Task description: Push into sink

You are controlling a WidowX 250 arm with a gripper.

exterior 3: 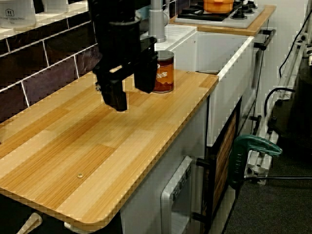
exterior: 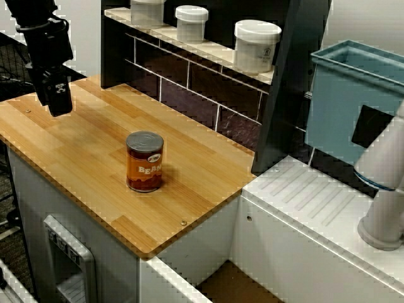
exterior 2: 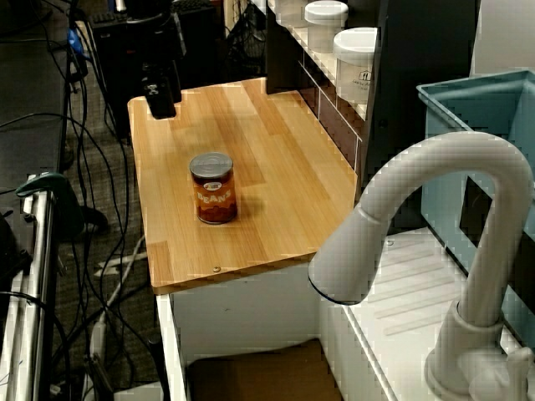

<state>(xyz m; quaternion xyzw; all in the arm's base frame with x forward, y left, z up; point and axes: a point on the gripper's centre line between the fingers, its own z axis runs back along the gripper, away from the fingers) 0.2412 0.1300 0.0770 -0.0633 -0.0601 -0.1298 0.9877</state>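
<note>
Dark brick-pattern tiled wall (exterior: 189,88) behind a wooden countertop (exterior: 82,151). White jars (exterior: 255,45) lined along a shelf above. Cables (exterior 2: 92,242) trailing over grey floor. Stove (exterior 3: 219,12) far off.

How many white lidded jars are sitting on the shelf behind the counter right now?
3 in the front view, in a row on the tiled shelf: the left jar, partly cropped, the middle jar, and the right jar nearest the blue bin. More may sit beyond the frame.

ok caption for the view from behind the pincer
Open pincer hovering over wooden counter, bean can ahead near sink.
</note>
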